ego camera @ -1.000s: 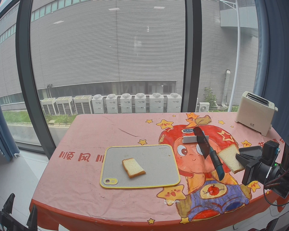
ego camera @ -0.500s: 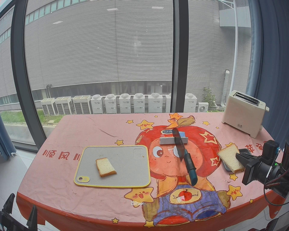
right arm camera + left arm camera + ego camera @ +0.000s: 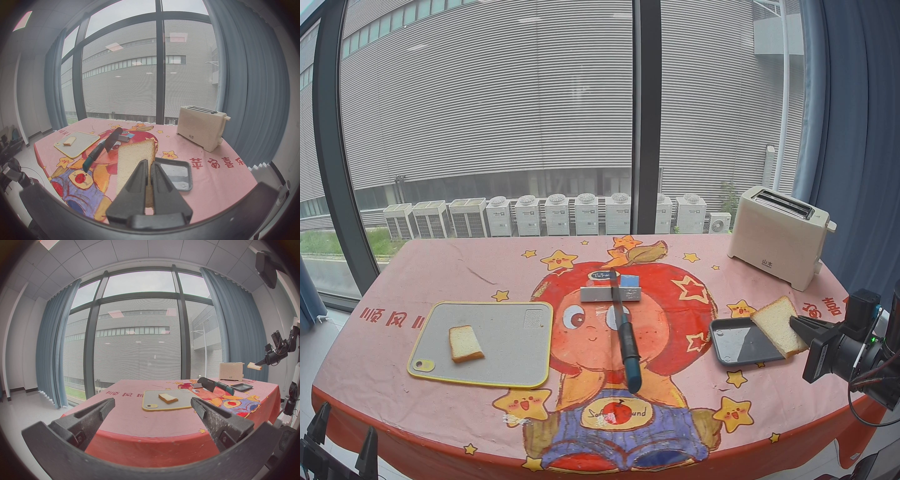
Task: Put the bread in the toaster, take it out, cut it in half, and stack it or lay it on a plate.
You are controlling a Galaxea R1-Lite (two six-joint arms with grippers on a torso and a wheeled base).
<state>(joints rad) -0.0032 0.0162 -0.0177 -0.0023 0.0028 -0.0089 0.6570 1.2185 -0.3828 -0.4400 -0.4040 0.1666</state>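
My right gripper (image 3: 803, 326) is shut on a half slice of bread (image 3: 777, 324) and holds it in the air over the right edge of a dark tray plate (image 3: 737, 342). From the right wrist the same bread (image 3: 135, 161) stands upright between the shut fingers (image 3: 138, 181). A second half slice (image 3: 465, 343) lies on the grey cutting board (image 3: 512, 350). The white toaster (image 3: 780, 237) stands at the back right. My left gripper (image 3: 153, 410) hangs open off the table's left front side, away from everything.
A knife with a blue handle (image 3: 624, 334) leans on a small grey rest (image 3: 610, 293) at the table's middle, handle toward the front. The pink printed tablecloth (image 3: 456, 275) has free room at the back left. Windows and a blue curtain (image 3: 856, 144) stand behind the table.
I have moved right along the table, so the whole table shifted left in view and the dark tray came into sight. The right gripper still holds the bread at the same spot in view.
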